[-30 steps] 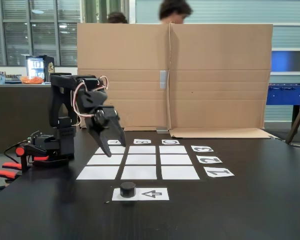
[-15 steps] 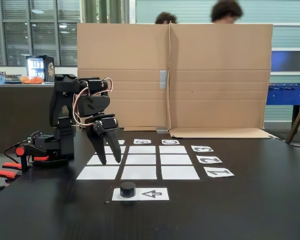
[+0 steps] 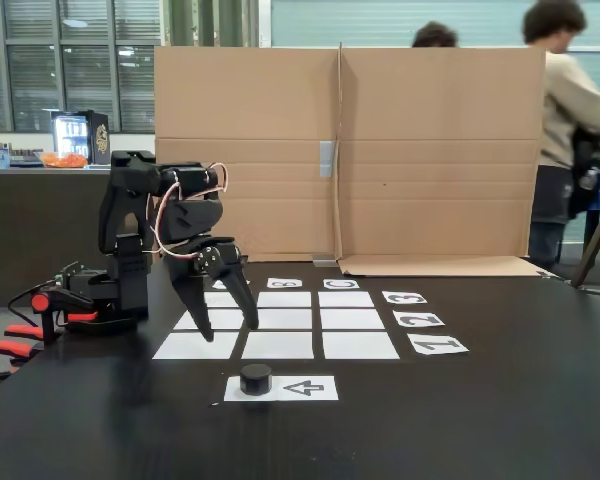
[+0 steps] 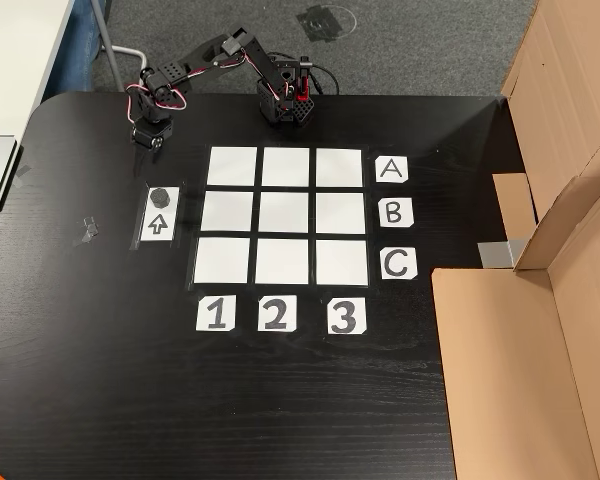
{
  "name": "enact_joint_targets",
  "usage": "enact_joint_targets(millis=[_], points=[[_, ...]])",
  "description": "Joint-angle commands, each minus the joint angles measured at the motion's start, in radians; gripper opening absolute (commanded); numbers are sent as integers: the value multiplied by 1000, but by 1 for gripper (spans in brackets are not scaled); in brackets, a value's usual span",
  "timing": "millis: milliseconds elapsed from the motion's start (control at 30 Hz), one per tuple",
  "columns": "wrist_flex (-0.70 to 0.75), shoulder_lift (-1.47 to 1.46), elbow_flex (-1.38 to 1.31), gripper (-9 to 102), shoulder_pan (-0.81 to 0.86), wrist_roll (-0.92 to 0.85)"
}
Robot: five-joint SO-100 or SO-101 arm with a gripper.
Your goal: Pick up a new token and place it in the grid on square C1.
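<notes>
The token [image 3: 256, 379] [image 4: 160, 195], a small black puck, stands on one end of the arrow-printed sheet [image 3: 305, 388] [image 4: 156, 224]. The grid [image 3: 283, 319] [image 4: 288, 213] is nine blank white squares. Square C1 [image 3: 360, 345] [image 4: 222, 260] is the corner one by the "C" and "1" labels, and it is bare. My gripper [image 3: 228, 330] [image 4: 151, 142] hangs open, fingers pointing down, with nothing between them. In the fixed view it is over the grid's near left part, left of the token and behind it. In the other view it is just above the token, beside the grid's top left corner.
A tall cardboard wall [image 3: 350, 150] [image 4: 540, 300] closes the far side of the table. The arm's base [image 3: 90, 300] [image 4: 285, 100] sits by the grid's A side. Letter and number labels [image 4: 272, 314] edge the grid. A person [image 3: 565, 120] stands behind the cardboard at right.
The gripper's jaws were already open and have spread somewhat wider, and it has swung a little rightward in the fixed view. People behind the cardboard have walked to the right.
</notes>
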Motion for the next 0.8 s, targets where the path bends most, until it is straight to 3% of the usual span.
enact_joint_targets(millis=[0, 433, 767], points=[[-26, 2, -28, 29, 23, -133], [-64, 0, -8, 29, 23, -491], [-75, -77, 2, 29, -38, -532]])
